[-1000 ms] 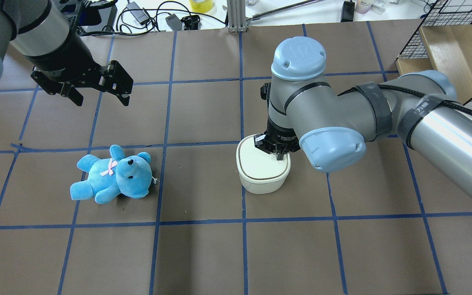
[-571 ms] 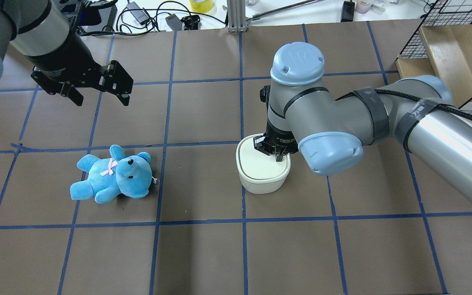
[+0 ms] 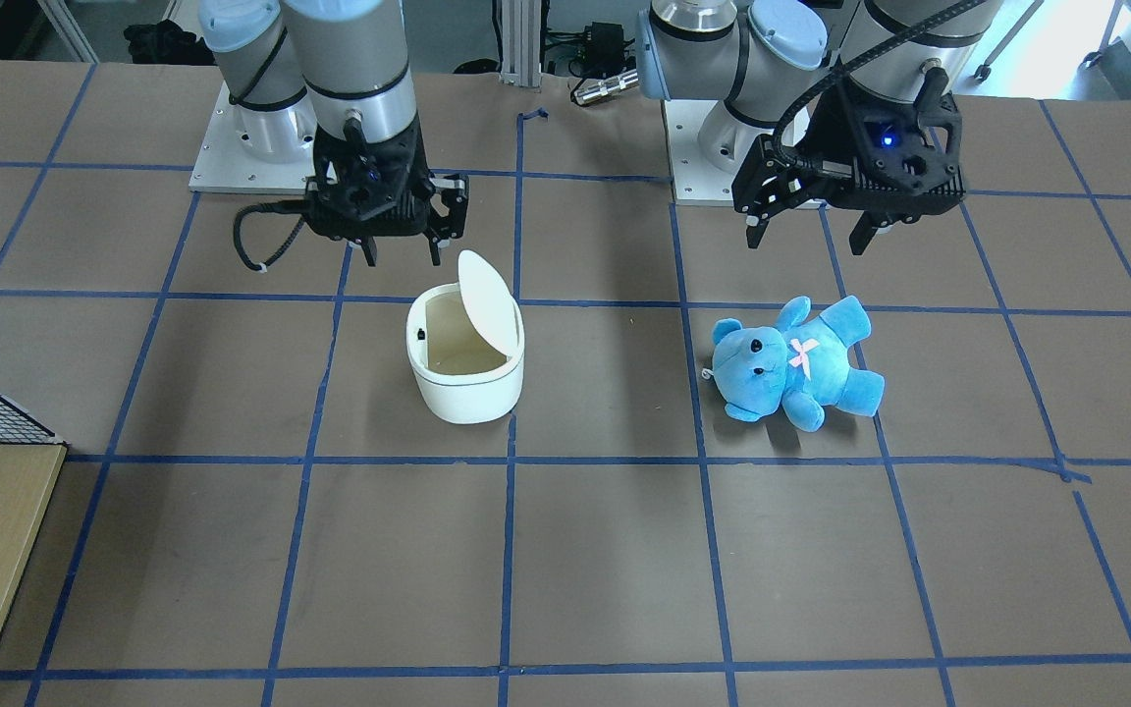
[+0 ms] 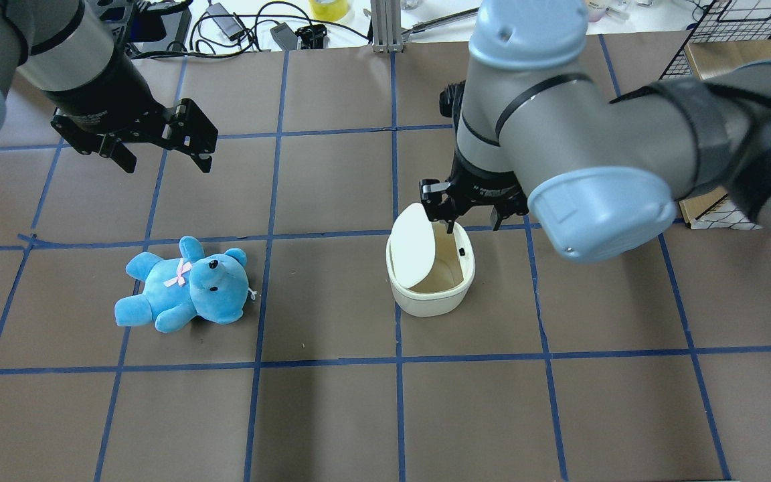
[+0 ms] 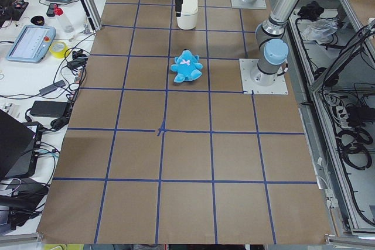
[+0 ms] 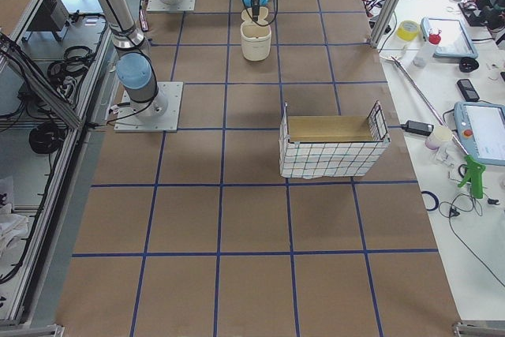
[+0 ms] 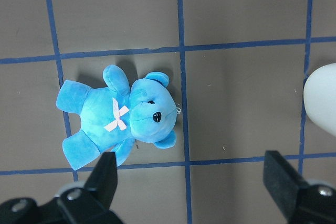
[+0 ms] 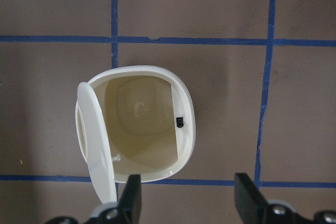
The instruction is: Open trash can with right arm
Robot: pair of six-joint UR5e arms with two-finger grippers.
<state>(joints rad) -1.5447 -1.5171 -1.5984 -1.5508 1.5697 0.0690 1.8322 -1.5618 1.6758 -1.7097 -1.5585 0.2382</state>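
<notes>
Trash can [image 3: 467, 388] open, lid [image 3: 485, 299] upright, just below the wide, empty fingers [image 8: 131, 198] of the right gripper [image 3: 401, 257], seemingly parked clear of its swing

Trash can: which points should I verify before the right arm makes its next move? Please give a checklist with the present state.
1. Trash can stands upright on the table: ok.
2. Lid is flipped up, beige inside visible: ok.
3. Right claw is open, holds nothing, above the can and apart from the lid: ok.
4. Left claw is open, above the table, away from the can: ok.
5. Teddy bear lies apart from the can: ok.
6. Lid will remain up unsupported: cannot tell.
</notes>
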